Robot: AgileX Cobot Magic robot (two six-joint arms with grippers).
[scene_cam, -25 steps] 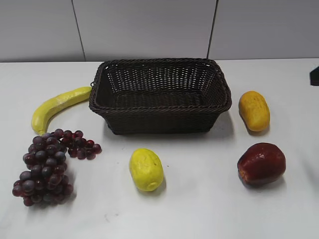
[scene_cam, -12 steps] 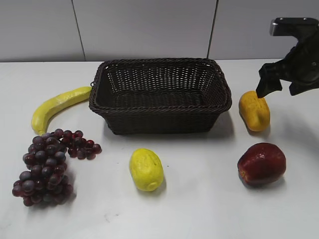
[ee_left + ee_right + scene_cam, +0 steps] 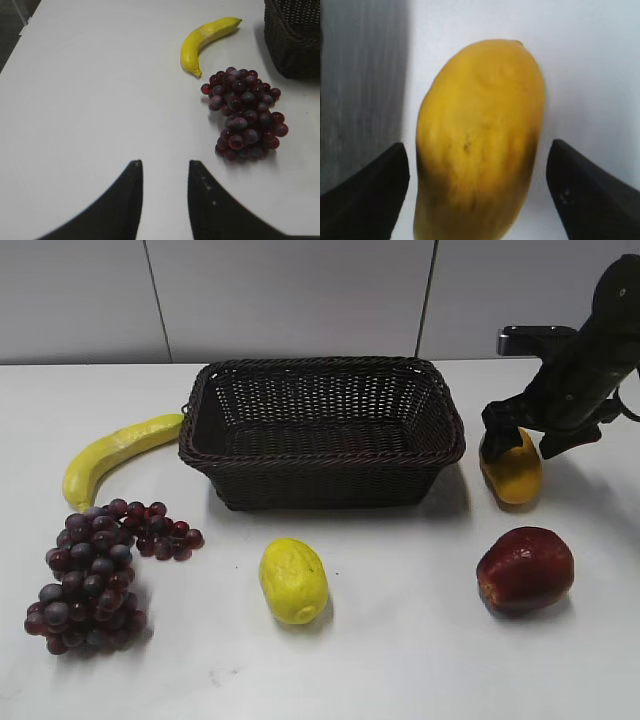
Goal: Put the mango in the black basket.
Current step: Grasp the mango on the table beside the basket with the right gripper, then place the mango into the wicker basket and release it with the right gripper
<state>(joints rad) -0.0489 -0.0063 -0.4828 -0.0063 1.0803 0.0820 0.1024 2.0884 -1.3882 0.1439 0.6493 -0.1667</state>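
Observation:
The orange-yellow mango (image 3: 512, 470) lies on the white table just right of the black basket (image 3: 322, 430). My right gripper (image 3: 525, 433) is open and straddles the mango's far end, one finger on each side. In the right wrist view the mango (image 3: 480, 140) fills the space between the open fingers (image 3: 572, 190) with gaps on both sides. My left gripper (image 3: 165, 167) is open and empty over bare table, out of the exterior view.
A red apple (image 3: 524, 569) lies in front of the mango. A pale yellow lemon (image 3: 293, 580) lies in front of the basket. Purple grapes (image 3: 95, 570) and a banana (image 3: 115, 453) lie at the left; both show in the left wrist view (image 3: 245, 112).
My right arm came in from the upper right and has lowered its open gripper over the mango. The mango and the other fruits have not moved.

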